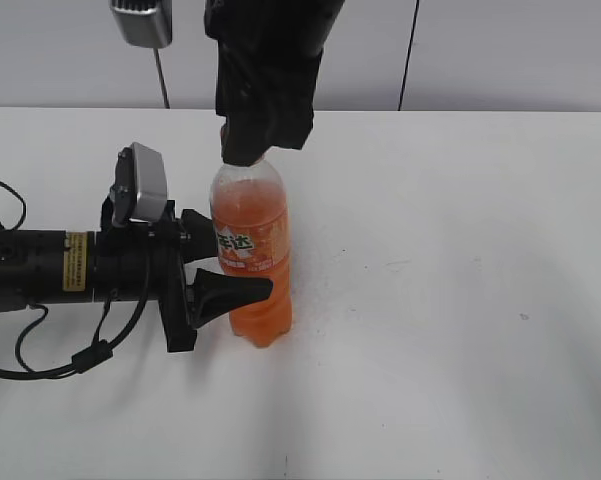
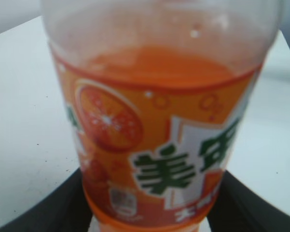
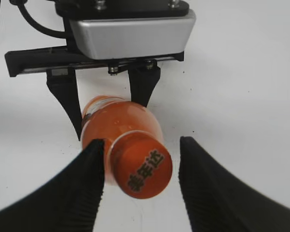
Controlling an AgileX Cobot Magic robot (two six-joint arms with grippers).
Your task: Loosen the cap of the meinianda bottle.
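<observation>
The meinianda bottle (image 1: pixel 252 250) stands upright on the white table (image 1: pixel 460 300), with orange liquid and an orange label (image 2: pixel 154 125). My left gripper (image 1: pixel 225 272) is shut on the bottle's body at label height, its black fingers pressing both sides (image 2: pixel 147 205). My right gripper (image 1: pixel 246 145) comes down from above and hides the cap in the exterior view. In the right wrist view the orange cap (image 3: pixel 143 166) with dark characters lies between the open fingers (image 3: pixel 141 158). The left finger is at the neck; the right finger stands clear of the cap.
My left arm (image 1: pixel 50 265) lies across the table's left side with loose black cables (image 1: pixel 40 360). A grey camera mount (image 1: pixel 140 22) is on my right wrist, and cables hang at the back wall. Bare white table spreads to the right and front.
</observation>
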